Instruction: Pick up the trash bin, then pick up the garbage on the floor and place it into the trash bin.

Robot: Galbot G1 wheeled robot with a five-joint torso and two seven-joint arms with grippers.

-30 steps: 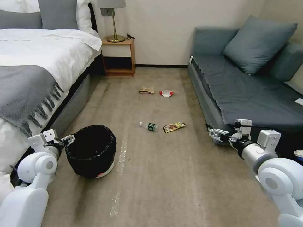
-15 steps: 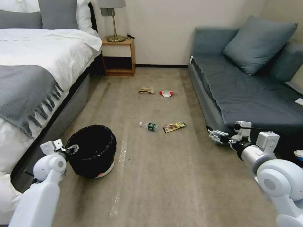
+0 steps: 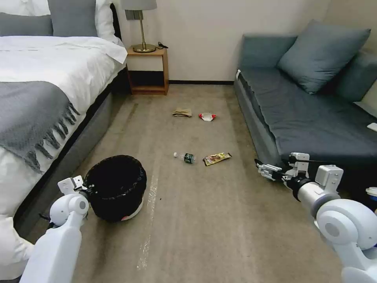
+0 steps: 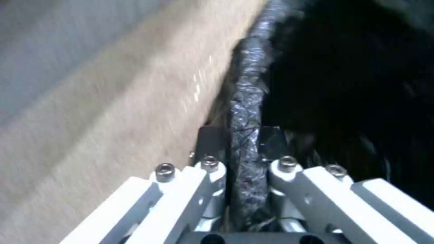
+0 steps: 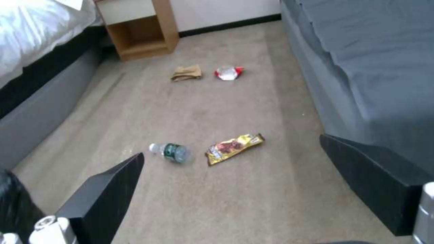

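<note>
Straddling the lined rim of the trash bin (image 3: 116,186), the left hand (image 4: 244,142) is seen with one pad outside and one inside the wall; the pads are drawn in against the crinkled liner, though a firm clamp cannot be confirmed. The bin is set on the carpet beside the bed (image 3: 35,98), its base seemingly on the floor. The right hand (image 3: 264,169) is held idle near the sofa (image 3: 314,114), its fingers spread wide and empty. The garbage is left well apart from the bin: a bottle (image 3: 185,157) and a yellow-brown wrapper (image 3: 216,158) lie close together mid-floor, while crumpled brown paper (image 3: 182,113) and a red-and-white wrapper (image 3: 207,116) lie farther off, toward the nightstand (image 3: 148,70).

Slippage is judged the main risk: only loose plastic may be pinched, so the liner could be pulled free or the bin could swing and tip when lifted from one edge. The bed frame close alongside could also be knocked.
</note>
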